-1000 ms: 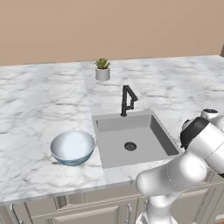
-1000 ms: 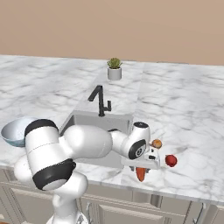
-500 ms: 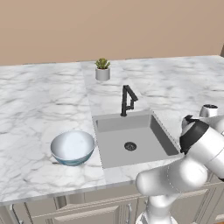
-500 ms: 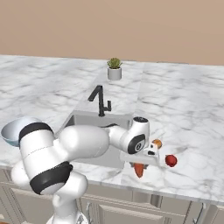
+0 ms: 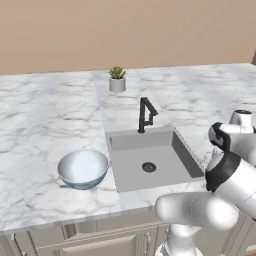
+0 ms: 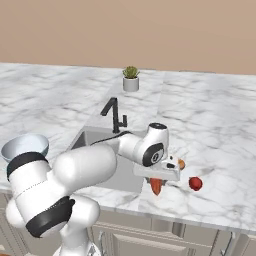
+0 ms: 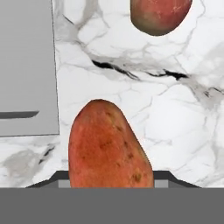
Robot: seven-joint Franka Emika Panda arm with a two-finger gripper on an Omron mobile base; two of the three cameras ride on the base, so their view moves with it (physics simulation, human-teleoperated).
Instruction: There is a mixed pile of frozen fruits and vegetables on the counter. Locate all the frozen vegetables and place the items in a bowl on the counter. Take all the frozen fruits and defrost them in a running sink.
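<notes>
The jaws are gripping an orange-red lump point(image 7: 109, 144), which is hanging between them above the table point(image 7: 175, 109); a peach ball point(image 7: 159, 15) is lying beyond.

No readable text, labels, brands, numbers or signs in any view.

Objects on counter point(image 6: 220, 120) right of sink point(image 6: 95, 145); faucet point(image 6: 114, 114) blocks behind.
</notes>
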